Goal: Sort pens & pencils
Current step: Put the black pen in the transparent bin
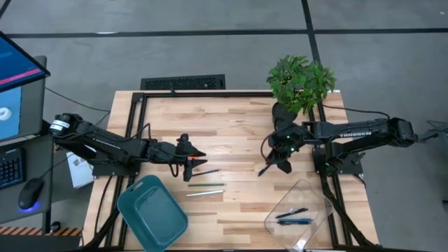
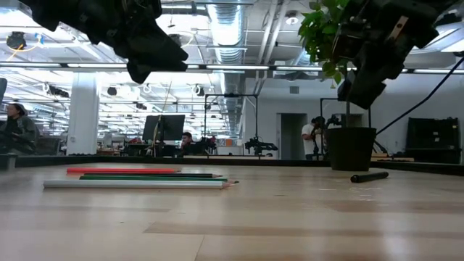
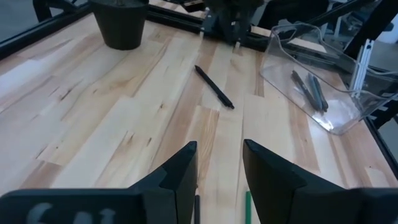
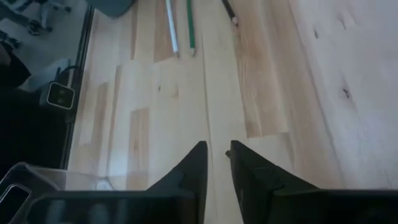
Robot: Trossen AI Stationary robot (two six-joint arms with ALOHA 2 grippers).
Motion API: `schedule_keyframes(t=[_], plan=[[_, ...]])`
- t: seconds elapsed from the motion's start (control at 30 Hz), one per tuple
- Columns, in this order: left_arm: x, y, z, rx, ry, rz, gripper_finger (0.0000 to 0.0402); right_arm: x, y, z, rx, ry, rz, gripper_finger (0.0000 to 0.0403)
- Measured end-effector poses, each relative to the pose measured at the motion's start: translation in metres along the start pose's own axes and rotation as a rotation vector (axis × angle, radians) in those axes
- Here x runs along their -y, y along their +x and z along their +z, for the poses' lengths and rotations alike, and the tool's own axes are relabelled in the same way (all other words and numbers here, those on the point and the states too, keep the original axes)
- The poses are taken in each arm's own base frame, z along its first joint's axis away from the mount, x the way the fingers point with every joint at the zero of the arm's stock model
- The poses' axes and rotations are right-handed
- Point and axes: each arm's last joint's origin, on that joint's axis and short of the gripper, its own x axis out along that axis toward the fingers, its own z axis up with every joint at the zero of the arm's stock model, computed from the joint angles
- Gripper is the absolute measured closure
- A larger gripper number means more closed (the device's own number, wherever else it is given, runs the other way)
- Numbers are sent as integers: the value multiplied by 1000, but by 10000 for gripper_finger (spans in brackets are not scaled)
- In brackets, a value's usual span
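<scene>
Four pencils lie flat on the wooden table: an orange-red one (image 2: 119,171), a dark one (image 1: 206,171), a green one (image 1: 206,185) and a pale one (image 1: 205,192). My left gripper (image 1: 192,159) hangs open above their left ends and touches none; the dark and green pencils show just beneath its fingers (image 3: 186,171). A black pen (image 1: 266,170) lies alone on the table. My right gripper (image 1: 283,166) hovers well above and beside it, fingers (image 4: 200,162) a narrow gap apart, holding nothing. Two more pens (image 1: 292,216) lie in the clear tray (image 1: 318,199).
A teal tray (image 1: 152,213) sits at the near edge, left of the pencils. A potted plant (image 1: 301,84) stands at the far right, close behind my right arm. Bare wood stretches between the pencils and the lone pen. People stand in the room beyond the table.
</scene>
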Motion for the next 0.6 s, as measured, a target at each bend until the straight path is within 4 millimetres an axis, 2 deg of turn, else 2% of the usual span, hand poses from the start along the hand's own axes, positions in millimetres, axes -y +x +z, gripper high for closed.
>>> schedule_keyframes(t=[0.27,0.37,0.6], plan=[[0,0,0,-3,-11,1,254,7,12,-4,-77,23,-43,220],[0,0,-1,-5,-11,2,244,12,22,-7,-130,-56,-50,193],[0,0,-1,-8,-12,3,231,16,33,-8,-166,-201,-78,178]])
